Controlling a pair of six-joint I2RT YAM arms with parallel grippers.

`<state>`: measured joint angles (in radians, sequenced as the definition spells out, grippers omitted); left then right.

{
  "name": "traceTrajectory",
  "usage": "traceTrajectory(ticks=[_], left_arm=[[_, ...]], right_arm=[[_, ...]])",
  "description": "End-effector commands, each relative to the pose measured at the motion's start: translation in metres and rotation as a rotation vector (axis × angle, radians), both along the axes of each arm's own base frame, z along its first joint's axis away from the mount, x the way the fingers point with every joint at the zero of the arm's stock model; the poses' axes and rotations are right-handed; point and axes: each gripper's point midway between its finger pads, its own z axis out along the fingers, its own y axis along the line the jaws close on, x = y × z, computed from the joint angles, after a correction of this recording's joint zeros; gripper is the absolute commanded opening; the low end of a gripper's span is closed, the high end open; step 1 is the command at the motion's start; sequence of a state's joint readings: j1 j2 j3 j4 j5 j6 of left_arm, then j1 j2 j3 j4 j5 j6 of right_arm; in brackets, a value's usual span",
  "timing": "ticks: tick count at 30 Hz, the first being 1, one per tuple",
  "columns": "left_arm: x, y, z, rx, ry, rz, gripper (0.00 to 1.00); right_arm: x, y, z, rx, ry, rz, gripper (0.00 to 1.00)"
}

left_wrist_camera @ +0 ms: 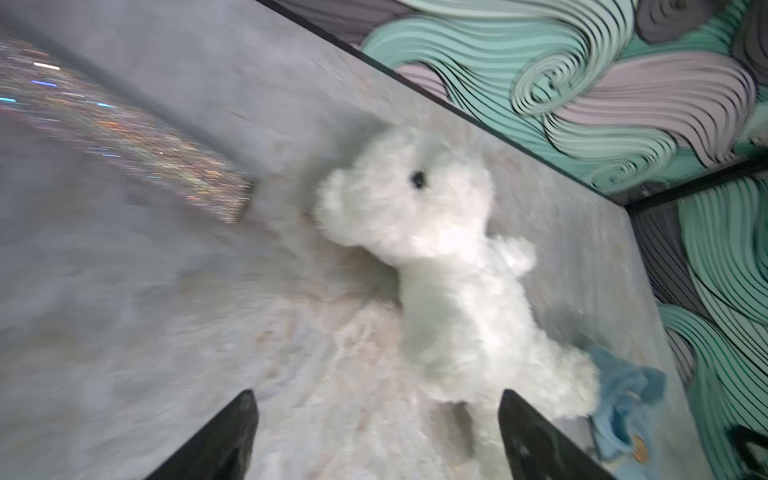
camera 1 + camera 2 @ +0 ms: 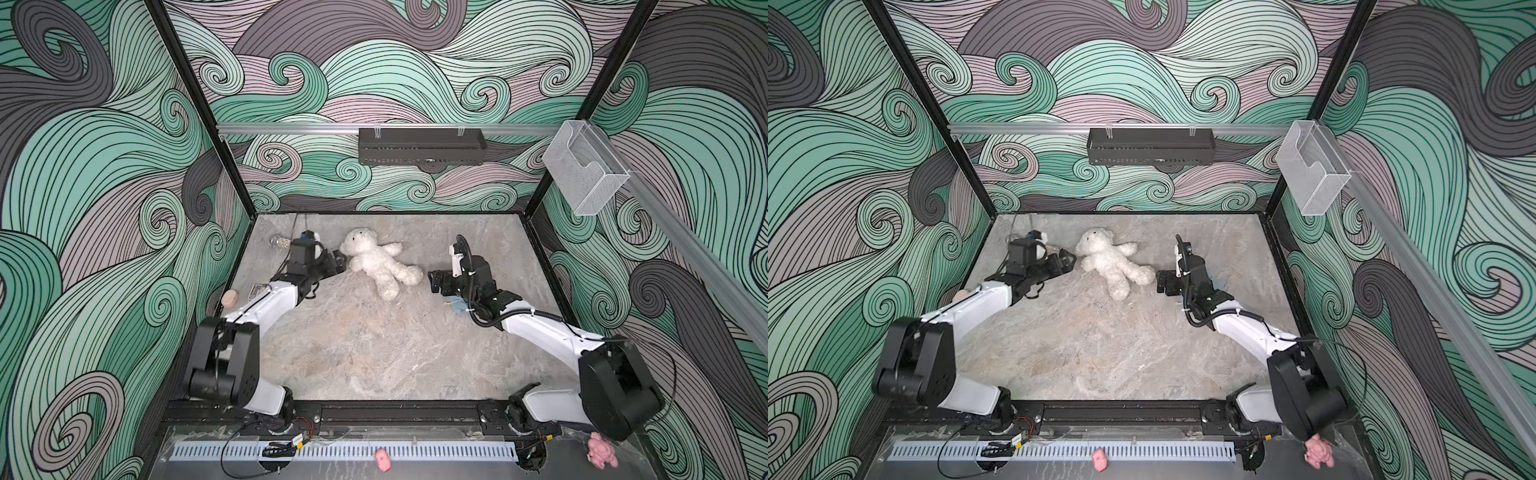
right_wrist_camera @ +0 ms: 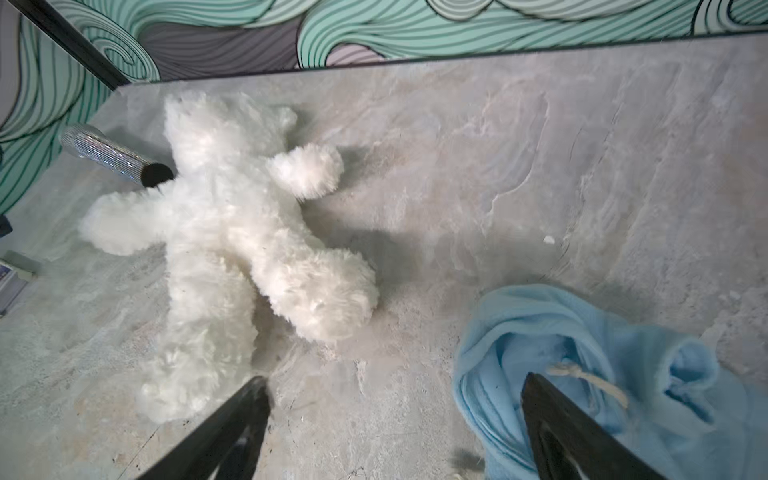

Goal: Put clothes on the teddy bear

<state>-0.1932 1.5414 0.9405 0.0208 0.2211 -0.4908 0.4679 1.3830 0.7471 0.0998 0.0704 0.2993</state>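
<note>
Front ledge (image 2: pixel 457 471): a small pink toy (image 2: pixel 383 459) lies in the middle, and a bigger pink toy (image 2: pixel 601 454) lies by the base of the right arm (image 2: pixel 540 328).
Desk (image 2: pixel 374 357): it is grey like stone, and the other things lie on it.
Teddy bear (image 2: pixel 380 262): it is white and fluffy and lies face up on the far half of the desk, between the two arms. Its head points to the left arm (image 2: pixel 270 301) and its legs point to the right arm.
Left jaws: they are wide open and hold nothing. In both top views the tips are just beside the bear's head.
Right jaws: they are wide open and grip nothing. They are near the bear's feet but apart from them. In the right wrist view one tip is over the blue cloth, but does not touch it.
Blue cloth (image 3: pixel 582 332): it is soft and crumpled, with a cream string. It lies on the desk near the bear's legs.
Shiny tube (image 3: pixel 108 153): it lies on the desk by the bear's head.
</note>
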Motion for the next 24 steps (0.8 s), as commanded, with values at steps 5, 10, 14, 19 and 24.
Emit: traceTrajectory(ticks=[5,10,14,19,24], left_arm=[[0.034,-0.056,-0.031,-0.015,0.213,-0.188,0.93],[0.050,-0.079,-0.061,0.021,0.292,-0.255,0.89],[0.046,-0.102,-0.071,-0.019,0.299,-0.305,0.71],[0.009,-0.114,-0.081,-0.069,0.323,-0.371,0.44],[-0.035,-0.099,-0.077,-0.118,0.307,-0.309,0.46]], right_arm=[[0.005,0.017,0.004,0.060,0.032,0.012,0.95],[-0.003,0.011,-0.004,0.053,0.051,0.002,0.96],[-0.007,0.003,-0.007,0.023,0.053,-0.019,0.97],[-0.012,-0.003,-0.012,0.001,0.081,-0.032,0.99],[-0.019,-0.021,-0.021,-0.043,0.113,-0.093,0.99]])
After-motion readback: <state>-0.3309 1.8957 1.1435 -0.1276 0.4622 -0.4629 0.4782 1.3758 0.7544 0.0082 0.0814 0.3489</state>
